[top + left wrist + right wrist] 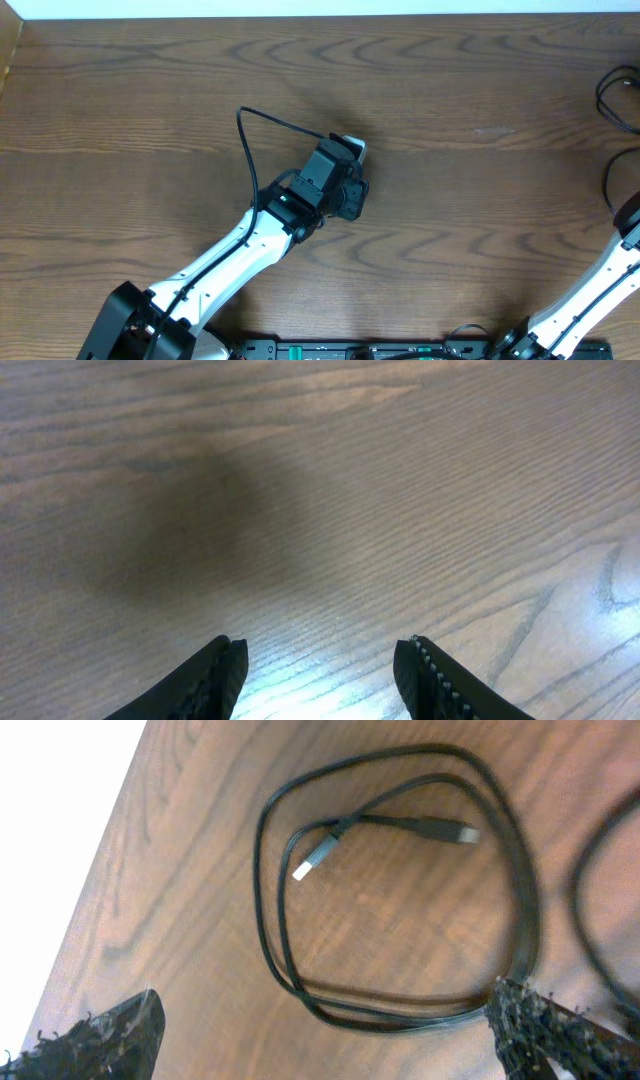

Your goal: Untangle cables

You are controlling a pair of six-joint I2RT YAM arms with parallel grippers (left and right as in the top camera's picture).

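Note:
The black cable (365, 1013) lies coiled in a loose loop on the wooden table, with both small plug ends (435, 826) resting inside the loop. In the overhead view it shows only at the far right edge (601, 97). My right gripper (320, 1030) is open and hovers over the near side of the loop, its right finger close to the strands. My left gripper (320, 660) is open and empty above bare wood at the table's middle (345, 170). The white cable is out of view.
A thicker black cord (243, 125) arcs from my left arm to its wrist. Another dark strand (585, 910) curves at the right of the right wrist view. The table's far edge (320, 18) meets a white surface.

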